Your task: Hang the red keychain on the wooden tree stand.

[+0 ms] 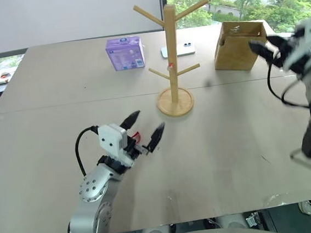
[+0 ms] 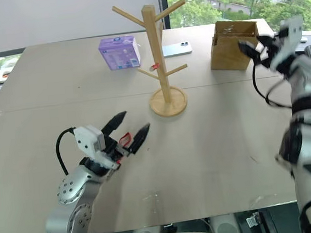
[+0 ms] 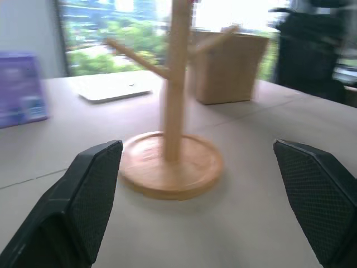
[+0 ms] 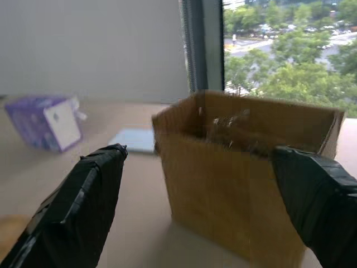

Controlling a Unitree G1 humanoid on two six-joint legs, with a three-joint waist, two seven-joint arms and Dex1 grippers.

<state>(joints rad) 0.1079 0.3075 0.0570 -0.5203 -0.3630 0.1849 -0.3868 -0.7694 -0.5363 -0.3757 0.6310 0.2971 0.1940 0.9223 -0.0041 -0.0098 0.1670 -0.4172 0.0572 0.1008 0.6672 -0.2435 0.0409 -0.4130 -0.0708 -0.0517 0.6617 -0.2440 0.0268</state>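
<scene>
The wooden tree stand [image 1: 171, 49] is upright at mid-table, a light post on a round base with angled pegs and a tiny red mark on the post. A thin red loop, the red keychain [image 2: 125, 138], shows low between the fingers of my left gripper [image 1: 149, 118]. I cannot tell whether the loop lies on the table beneath; no key is discernible. The left gripper is open, pointing at the stand [image 3: 173, 100] from the near left, some way short of its base. My right gripper [image 1: 260, 41] is raised at the far right, open and empty, facing the cardboard box [image 4: 234, 190].
A brown cardboard box [image 1: 237, 48] stands to the right of the stand. A purple box [image 1: 124, 53] sits at the back left, and a light phone [image 1: 185, 49] lies behind the post. The table's front edge runs just below my left arm.
</scene>
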